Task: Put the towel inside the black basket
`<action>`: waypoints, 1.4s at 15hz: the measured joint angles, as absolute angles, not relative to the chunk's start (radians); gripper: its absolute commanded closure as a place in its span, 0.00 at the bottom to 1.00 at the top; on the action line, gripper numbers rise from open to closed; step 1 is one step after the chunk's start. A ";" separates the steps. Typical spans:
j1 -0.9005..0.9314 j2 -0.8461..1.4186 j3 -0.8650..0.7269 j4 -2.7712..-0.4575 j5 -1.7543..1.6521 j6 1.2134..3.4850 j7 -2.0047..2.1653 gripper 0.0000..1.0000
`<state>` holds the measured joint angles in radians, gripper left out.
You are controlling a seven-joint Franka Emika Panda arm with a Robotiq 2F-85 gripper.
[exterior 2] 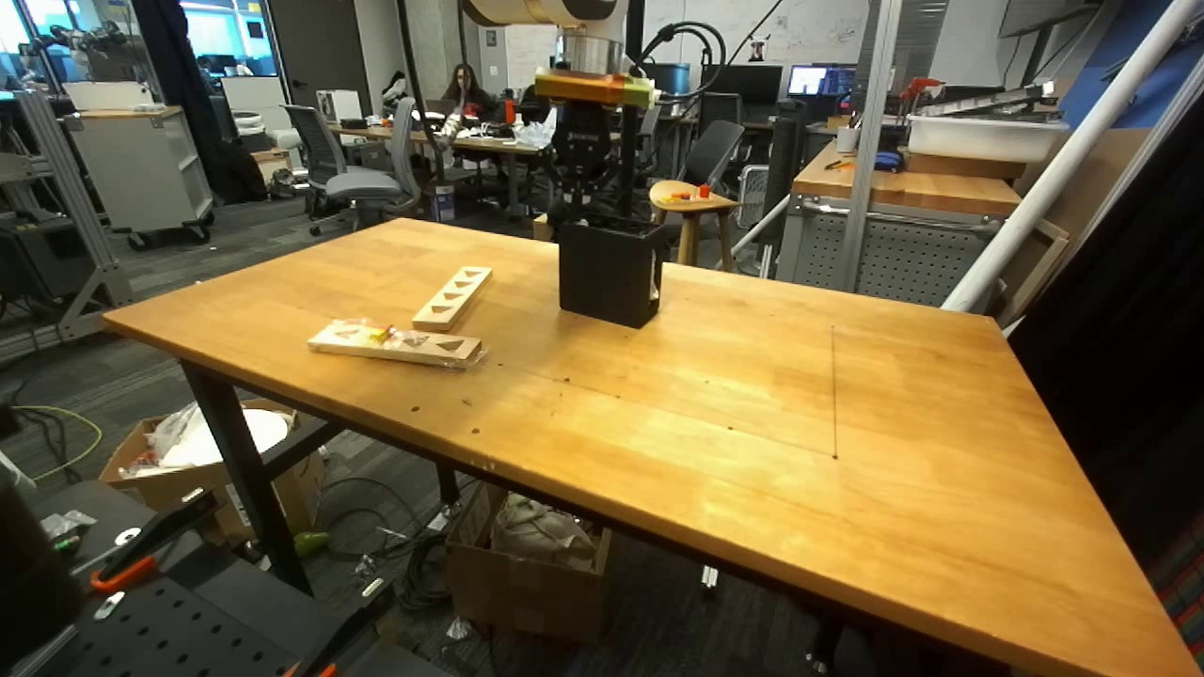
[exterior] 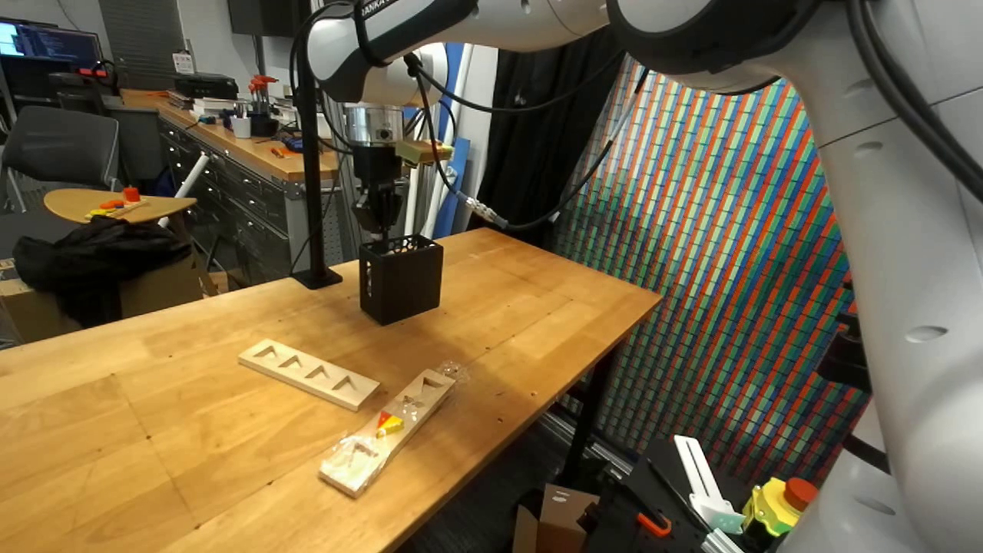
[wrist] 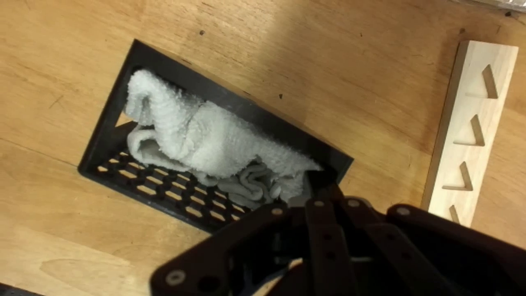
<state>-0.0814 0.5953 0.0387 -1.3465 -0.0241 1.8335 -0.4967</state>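
The towel [wrist: 213, 144] lies bunched inside the basket [exterior: 401, 284], which stands upright on the table [exterior: 530, 307]. The gripper [wrist: 315, 185] points down at the basket's open top, fingers fully together; I cannot tell whether they pinch the towel. A wrapped board [exterior: 405, 407] carries red and yellow pieces [exterior: 390, 426]; a board [exterior: 302, 372] with 4 slots lies near it. On the floor, a carton [exterior 2: 527, 592] holds a pale bundle [exterior 2: 544, 536].

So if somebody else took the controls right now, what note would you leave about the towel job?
Gripper: shut, at one end of the opening of the black basket; can't tell whether it pinches the towel.
Towel: bunched up inside the basket, which stands on the table.
Done: the towel is in.
Left: probably just lifting the gripper away, watching that the towel doesn't come along.
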 measured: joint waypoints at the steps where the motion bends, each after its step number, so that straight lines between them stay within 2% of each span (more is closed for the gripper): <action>1: -0.084 0.595 0.038 -1.346 -0.024 1.834 -0.497 1.00; 21: -0.107 0.598 0.038 -1.346 -0.025 1.833 -0.508 1.00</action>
<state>-0.1068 0.5983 0.0382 -1.3465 -0.0249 1.8333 -0.5084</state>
